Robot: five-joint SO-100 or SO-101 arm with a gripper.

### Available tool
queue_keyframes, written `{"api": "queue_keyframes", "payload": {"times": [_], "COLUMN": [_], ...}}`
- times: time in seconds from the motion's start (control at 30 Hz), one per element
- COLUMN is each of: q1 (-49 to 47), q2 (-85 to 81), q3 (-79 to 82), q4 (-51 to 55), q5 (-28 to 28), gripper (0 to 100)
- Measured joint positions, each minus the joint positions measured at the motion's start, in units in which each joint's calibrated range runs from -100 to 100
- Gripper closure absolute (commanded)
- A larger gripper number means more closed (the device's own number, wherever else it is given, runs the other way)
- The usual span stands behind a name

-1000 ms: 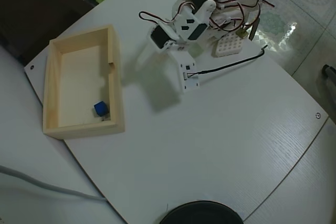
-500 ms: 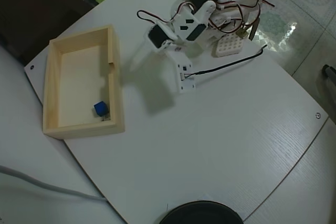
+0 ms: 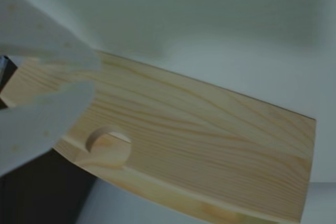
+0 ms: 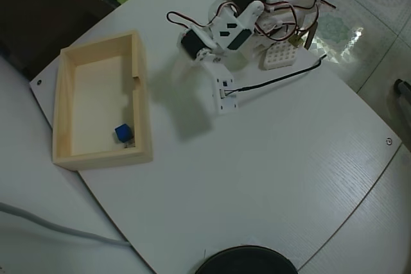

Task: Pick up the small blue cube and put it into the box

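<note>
The small blue cube point(image 4: 123, 133) lies inside the box point(image 4: 144, 94), on its floor near the lower right corner in the overhead view. The box is pale wood with a notch in its right long wall. In the wrist view that wall point(image 3: 210, 129) runs across the frame, with the notch point(image 3: 107, 142) showing. My gripper point(image 3: 93, 77) enters from the left of the wrist view. Its white fingers point(image 3: 47, 35) are empty, with a narrow gap at the tips. In the overhead view my arm point(image 4: 221, 33) is folded to the right of the box, clear of it.
A small white perforated block point(image 4: 280, 56) lies by the arm's base at the back. A black cable point(image 4: 282, 78) runs across the table to the right of the arm. A black round object point(image 4: 244, 262) sits at the front table edge.
</note>
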Motion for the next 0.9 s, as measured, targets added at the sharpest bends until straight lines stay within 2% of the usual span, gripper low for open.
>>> {"api": "queue_keyframes", "payload": {"times": [0.9], "q1": [0.44], "q2": [0.0], "q3": [0.0], "q4": [0.0], "q5": [0.0], "gripper": [99]}}
